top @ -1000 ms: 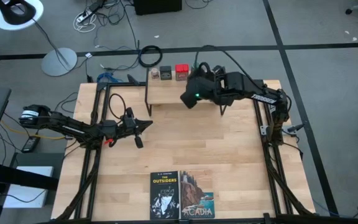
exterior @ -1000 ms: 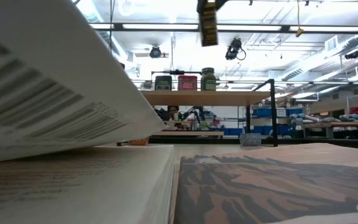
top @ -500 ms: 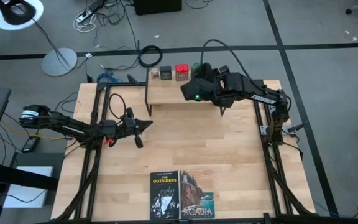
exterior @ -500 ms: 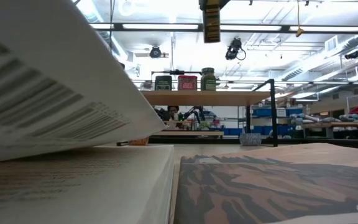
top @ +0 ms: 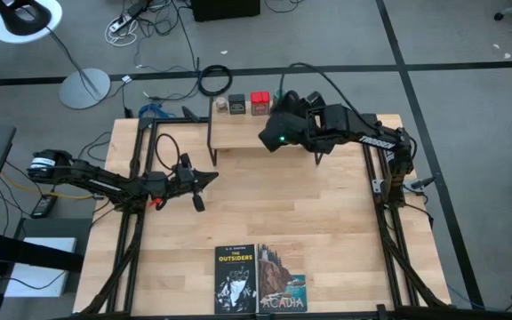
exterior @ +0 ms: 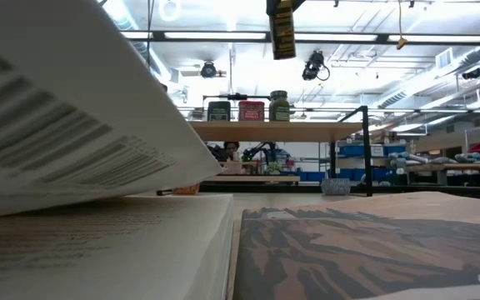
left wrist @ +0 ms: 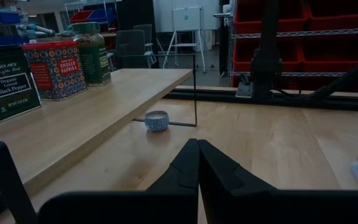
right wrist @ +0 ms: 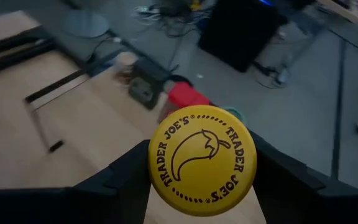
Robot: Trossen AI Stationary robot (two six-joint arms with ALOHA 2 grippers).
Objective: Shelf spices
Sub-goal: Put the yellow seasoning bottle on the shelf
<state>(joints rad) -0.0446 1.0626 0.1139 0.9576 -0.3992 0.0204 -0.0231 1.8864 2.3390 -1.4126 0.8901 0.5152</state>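
The shelf (top: 243, 133) stands at the table's far edge on thin black legs. On its top board (exterior: 273, 131) stand a dark tin (exterior: 218, 111), a red tin (exterior: 251, 110) and a green-lidded jar (exterior: 279, 106) in a row. My right gripper (top: 276, 124) hovers above the shelf's right part, shut on the yellow-lidded jar (right wrist: 202, 160), which shows high in the low view (exterior: 282, 32). My left gripper (top: 208, 180) waits shut over the table's left middle, its own fingers (left wrist: 197, 158) closed, with the three containers (left wrist: 58, 67) ahead of it. My right gripper pinches the yellow-lidded jar at its upper part, just under the lid's rim (right wrist: 160, 186), one finger (right wrist: 120, 180) on each side. The fingers come in at a slant, well off straight down. The jar is held tilted between them (exterior: 282, 37), lifted well clear of the shelf board.
Two paperback books (top: 236, 277) (top: 281, 279) lie at the table's near edge and fill the low view's foreground (exterior: 98, 167). A small blue-and-white round tin (left wrist: 156, 121) sits on the table under the shelf. Bare tabletop (top: 292, 204) lies between the arms.
My right gripper, still holding the jar, has shifted a little toward the table's far edge, nearer the row of containers, and slightly up. The left arm has kept still.
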